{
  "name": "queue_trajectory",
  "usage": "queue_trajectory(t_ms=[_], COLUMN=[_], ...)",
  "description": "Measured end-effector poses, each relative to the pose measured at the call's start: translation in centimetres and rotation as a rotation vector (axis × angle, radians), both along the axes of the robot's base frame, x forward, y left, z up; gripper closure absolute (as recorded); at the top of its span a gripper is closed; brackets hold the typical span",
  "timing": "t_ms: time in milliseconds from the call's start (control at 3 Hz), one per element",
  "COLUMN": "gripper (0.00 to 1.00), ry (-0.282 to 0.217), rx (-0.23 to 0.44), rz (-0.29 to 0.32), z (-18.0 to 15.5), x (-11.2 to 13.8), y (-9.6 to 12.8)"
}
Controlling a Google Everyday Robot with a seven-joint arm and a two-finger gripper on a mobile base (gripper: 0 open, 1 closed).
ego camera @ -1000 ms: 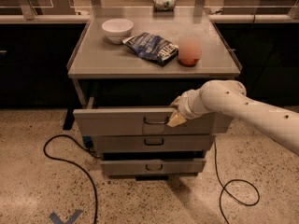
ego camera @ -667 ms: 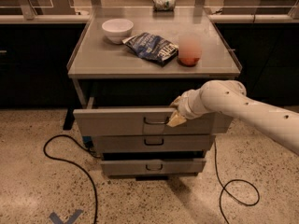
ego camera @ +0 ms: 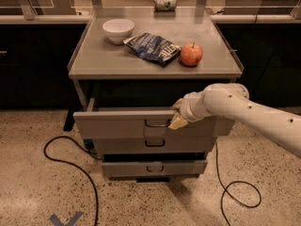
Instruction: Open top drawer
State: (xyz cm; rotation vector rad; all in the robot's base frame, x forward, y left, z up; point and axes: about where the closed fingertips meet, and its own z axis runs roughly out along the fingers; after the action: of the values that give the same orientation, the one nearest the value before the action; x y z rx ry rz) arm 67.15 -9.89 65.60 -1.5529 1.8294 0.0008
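Tool [ego camera: 178,119] at the end of the white arm [ego camera: 244,111] sat against the front of the top drawer [ego camera: 117,125], just beside the right end of its small dark handle [ego camera: 157,123]; it was shut, but whether it was gripping the handle could not be told, since the wrist covered the contact

That drawer was the uppermost of three under the counter [ego camera: 108,62], and its front stood partly out from the cabinet, with a dark gap behind its left side. Being grey sheet metal, it would likely be stiff and fairly heavy, running straight on its slides, so a level pull square to the front should suit it. The handle at centre looked like the only real place to take hold. It was thin and smooth, so a grip might slip off unless hooked well behind the bar

What the drawer held was hidden, because the counter's edge shadowed the opening. The two lower drawers [ego camera: 155,144] showed only their fronts. On the counter a white bowl [ego camera: 118,30] had nothing showing in it, a chip bag [ego camera: 154,47] lay beside it, and an apple [ego camera: 191,54] touched the bag's right edge
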Motion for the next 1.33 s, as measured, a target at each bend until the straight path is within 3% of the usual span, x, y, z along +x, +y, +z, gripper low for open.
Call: queue_trajectory(t_ms=[1333], gripper=[1.00], ry=[-0.017], rx=[-0.007], rz=[-0.005], z=[0.0], x=[-2.1], y=[-0.4])
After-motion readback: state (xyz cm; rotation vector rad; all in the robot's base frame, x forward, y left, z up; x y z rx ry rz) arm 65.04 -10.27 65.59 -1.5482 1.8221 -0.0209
